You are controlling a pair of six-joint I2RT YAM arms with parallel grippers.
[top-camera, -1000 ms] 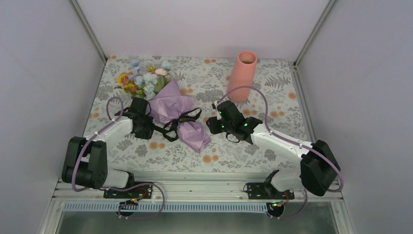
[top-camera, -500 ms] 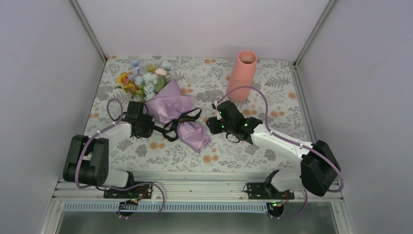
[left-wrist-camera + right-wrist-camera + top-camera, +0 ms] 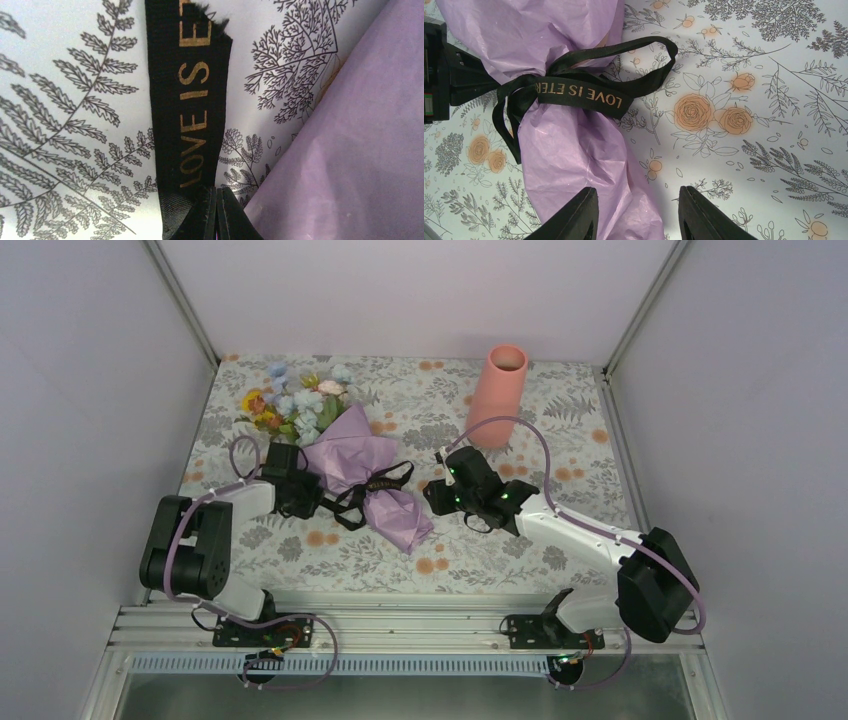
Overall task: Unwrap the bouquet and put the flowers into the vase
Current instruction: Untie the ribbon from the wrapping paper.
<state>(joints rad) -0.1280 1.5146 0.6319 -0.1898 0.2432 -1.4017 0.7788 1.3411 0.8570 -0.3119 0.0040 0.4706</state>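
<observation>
Left fingers (image 3: 206,220) pressed together, pinching the ribbon (image 3: 190,100) tail. Right fingers (image 3: 574,215) spread, beside the wrapped stems. Bouquet (image 3: 365,475) lies tied on table (image 3: 560,420), left of upright vase (image 3: 497,395). Risk: the pull drags the whole bouquet, or the ribbon slips out. Versus earlier: left arm moved slightly, bow unchanged.

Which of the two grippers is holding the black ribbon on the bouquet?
The left gripper: it is shut on the tail of the black ribbon. The right gripper stands open by the wrapped lower end of the bouquet, holding nothing.
</observation>
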